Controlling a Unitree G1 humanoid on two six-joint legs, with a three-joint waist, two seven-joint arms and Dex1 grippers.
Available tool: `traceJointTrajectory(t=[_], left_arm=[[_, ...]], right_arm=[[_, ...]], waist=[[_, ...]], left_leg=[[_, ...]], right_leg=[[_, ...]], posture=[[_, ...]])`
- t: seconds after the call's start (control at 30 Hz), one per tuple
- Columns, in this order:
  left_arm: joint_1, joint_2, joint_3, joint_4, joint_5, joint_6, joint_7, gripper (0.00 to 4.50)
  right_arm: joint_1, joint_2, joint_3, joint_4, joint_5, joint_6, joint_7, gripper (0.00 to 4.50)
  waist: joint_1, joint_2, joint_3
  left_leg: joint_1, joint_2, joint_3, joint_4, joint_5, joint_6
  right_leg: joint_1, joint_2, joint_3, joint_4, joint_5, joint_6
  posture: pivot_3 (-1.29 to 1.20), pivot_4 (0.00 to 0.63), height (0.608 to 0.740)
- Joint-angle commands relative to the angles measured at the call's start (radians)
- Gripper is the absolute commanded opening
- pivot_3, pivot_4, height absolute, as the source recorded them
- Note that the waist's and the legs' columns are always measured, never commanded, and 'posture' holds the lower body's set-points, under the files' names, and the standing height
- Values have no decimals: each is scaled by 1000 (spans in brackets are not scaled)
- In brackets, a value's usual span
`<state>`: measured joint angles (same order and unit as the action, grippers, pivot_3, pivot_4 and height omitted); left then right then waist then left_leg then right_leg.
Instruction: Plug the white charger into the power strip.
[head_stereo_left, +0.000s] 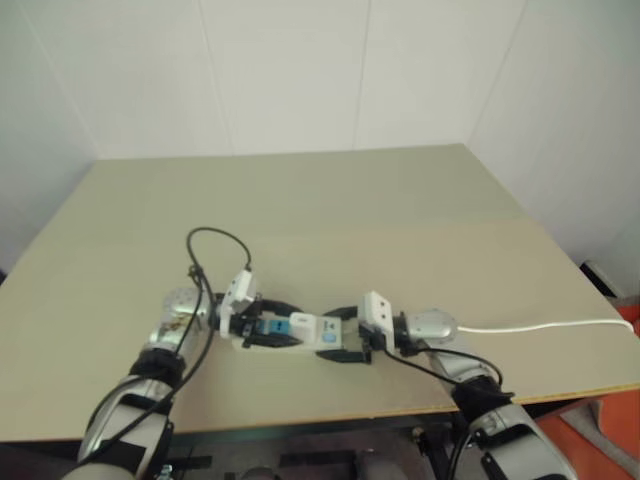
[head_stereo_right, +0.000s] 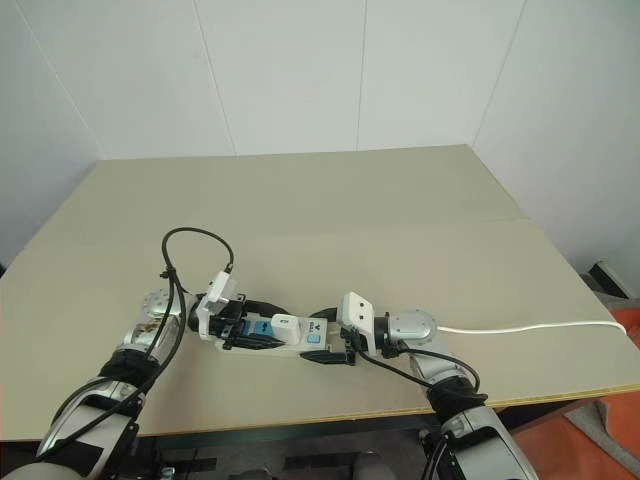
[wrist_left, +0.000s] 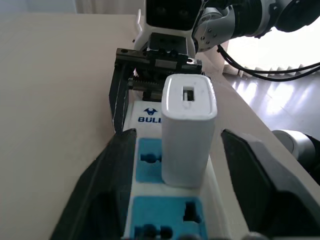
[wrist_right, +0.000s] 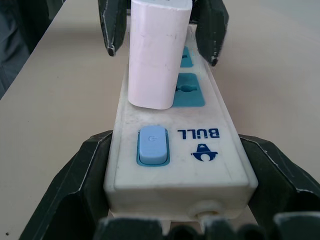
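White charger (wrist_left: 188, 132) stands upright in the power strip (wrist_right: 177, 150), seemingly seated, we note. Left gripper (wrist_left: 182, 165) fingers flank it, apart, not touching. Right gripper (wrist_right: 177, 200) clamps the strip's switch end on the table (head_stereo_left: 400, 210).

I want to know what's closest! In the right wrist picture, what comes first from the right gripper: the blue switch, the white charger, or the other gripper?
1. The blue switch on the power strip, lying between the right gripper's fingers.
2. The white charger, standing in a socket just past the switch.
3. The left gripper, its fingers open either side of the charger, slightly beyond it.
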<state>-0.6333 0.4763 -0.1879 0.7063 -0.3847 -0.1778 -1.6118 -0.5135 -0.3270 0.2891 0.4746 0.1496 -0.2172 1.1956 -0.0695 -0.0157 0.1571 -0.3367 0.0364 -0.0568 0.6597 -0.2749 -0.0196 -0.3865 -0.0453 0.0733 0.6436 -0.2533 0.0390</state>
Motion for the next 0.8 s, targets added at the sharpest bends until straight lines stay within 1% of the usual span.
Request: traceJointTrajectory(t=[0.03, 0.07, 0.13, 0.23, 0.33, 0.4, 0.53, 0.6, 0.63, 0.67, 0.73, 0.8], left_arm=[[35, -8, -5, 51, 48, -1, -2, 4178], [35, -6, -4, 48, 43, 1, -2, 4465], [36, 4, -5, 34, 20, 11, -3, 4465], [40, 45, -19, -25, -49, 50, -3, 4465], [46, 135, -63, -111, -138, 102, -3, 4465], [42, 188, -61, -142, -181, 123, -3, 4465], [20, 289, 1, -154, -269, 180, -3, 4465], [6, 329, 29, -129, -270, 170, -3, 4500], [0, 344, 41, -116, -267, 161, -3, 4500], [-5, 354, 51, -107, -266, 156, -3, 4500], [-15, 356, 81, -85, -261, 153, -3, 4500], [-21, 349, 118, -71, -259, 164, -3, 4500]], right_arm=[[14, -14, 20, 25, -45, -11, 0, 3439], [13, -14, 20, 26, -45, -10, 0, 3439], [11, -13, 19, 28, -46, -10, -1, 3439], [10, -15, 19, 26, -47, -8, -1, 3439], [12, -17, 19, 23, -46, -9, -1, 3439], [12, -19, 18, 18, -42, -5, 3, 3439], [7, -31, 6, -3, -16, 52, 19, 3439], [3, -42, 2, -15, -10, 69, 32, 4155], [2, -48, -2, -20, -8, 68, 35, 4372], [-1, -52, -5, -24, -7, 74, 38, 4444], [-4, -63, -12, -39, 1, 85, 44, 4444], [-4, -75, -24, -68, 17, 103, 55, 4444]], waist=[[0, 1, -1], [0, 1, -1], [0, 1, -1], [-1, 1, -1], [-4, 1, 0], [-4, 0, 1], [0, -4, 5], [1, -5, 7], [4, -5, 8], [6, -5, 8], [11, -5, 8], [15, -5, 8]], left_leg=[[0, 0, 0, 0, 0, 0], [0, 0, 0, 0, 0, 0], [0, 0, 0, 0, 0, 0], [0, 0, 0, 0, 0, 0], [-1, 1, 0, 0, 0, 0], [-2, 1, 0, -1, 0, 0], [-3, 1, 0, -1, 0, 0], [-3, 1, 0, -1, 0, 0], [-3, 1, 0, -1, 0, 0], [-6, 1, -1, -1, 0, 0], [-11, 1, -1, 0, 0, 0], [-16, 1, 0, 0, 0, 0]], right_leg=[[0, 0, 0, 0, 0, 0], [0, 0, 0, 0, 0, 0], [0, 0, 0, 0, 0, 0], [0, 0, 0, 0, 0, 0], [-2, 0, 0, 0, 0, 0], [-3, 1, 0, 0, 0, 0], [-3, 0, 0, -1, 0, 0], [-3, 0, -1, -1, 0, 0], [-4, 0, -1, -1, 0, 0], [-6, 0, -1, -1, 0, 0], [-10, 0, -2, -2, 0, -1], [-15, 0, -2, -1, 4, -8]], posture=[[0, 150, 740], [0, 150, 740], [0, 150, 740], [0, 150, 740], [0, 150, 740], [0, 150, 740], [0, 150, 740], [0, 150, 740], [0, 150, 740], [0, 150, 740], [0, 150, 740], [0, 150, 740]])
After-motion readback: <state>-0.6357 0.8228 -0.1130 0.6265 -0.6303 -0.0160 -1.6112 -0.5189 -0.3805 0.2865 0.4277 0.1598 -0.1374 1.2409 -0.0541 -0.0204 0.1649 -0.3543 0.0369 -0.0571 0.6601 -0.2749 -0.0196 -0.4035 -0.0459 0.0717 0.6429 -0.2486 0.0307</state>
